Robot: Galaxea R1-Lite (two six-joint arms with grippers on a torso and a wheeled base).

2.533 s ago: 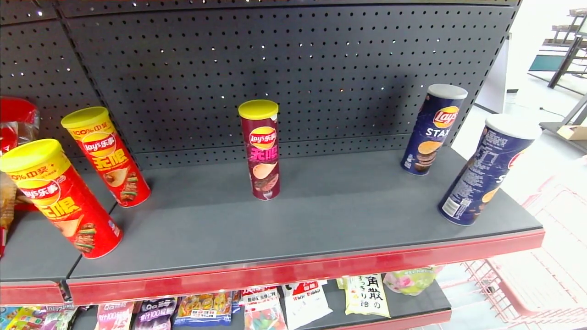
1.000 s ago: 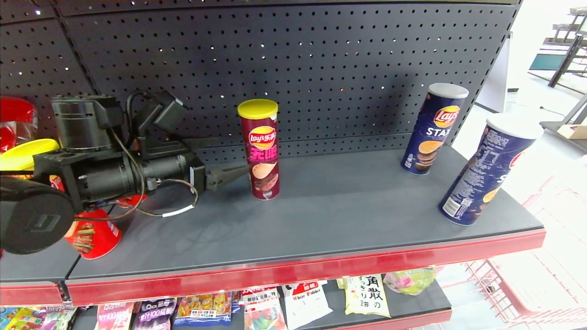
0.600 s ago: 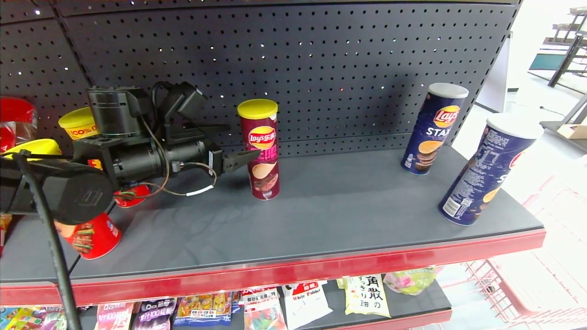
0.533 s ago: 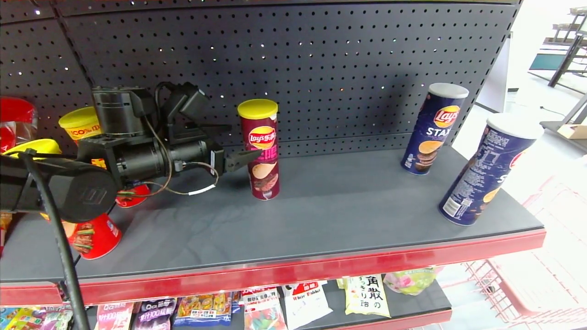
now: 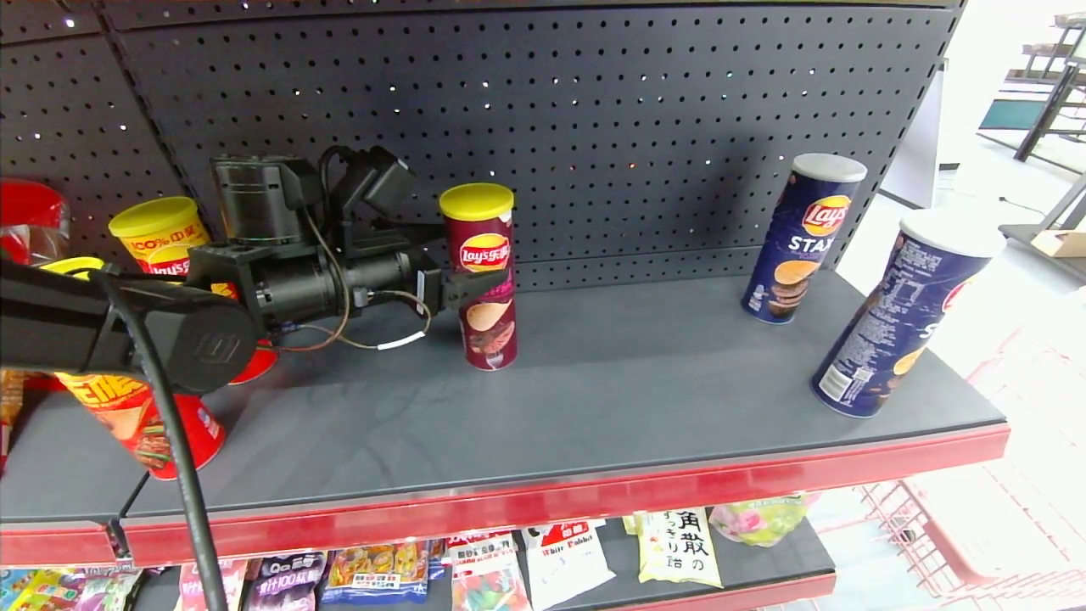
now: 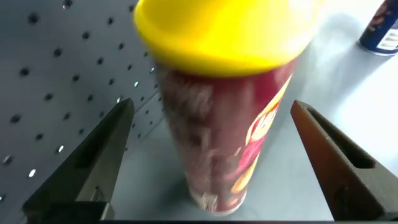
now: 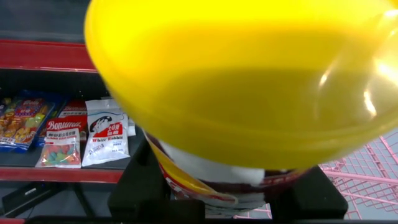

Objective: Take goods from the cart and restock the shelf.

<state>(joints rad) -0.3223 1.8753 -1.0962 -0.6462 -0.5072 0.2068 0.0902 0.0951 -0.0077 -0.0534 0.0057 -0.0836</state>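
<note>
Your left claw [image 5: 488, 283] is spread wide, one finger on each side of the maroon can [image 5: 484, 246] at about mid-height, with a gap on both sides in the left wrist view. That can stands upright near the back edge of the shelf [image 5: 594, 399], a little left of its middle. Your right claw [image 7: 224, 186] is pinching another maroon can with a yellow lid [image 7: 249, 93], out in front of the shelving, with snack bags [image 7: 106, 134] on the lower shelf beyond it. Two blue cans stand at the shelf's right end, one at the back [image 5: 802, 242] and one near the front right corner [image 5: 899, 318].
</note>
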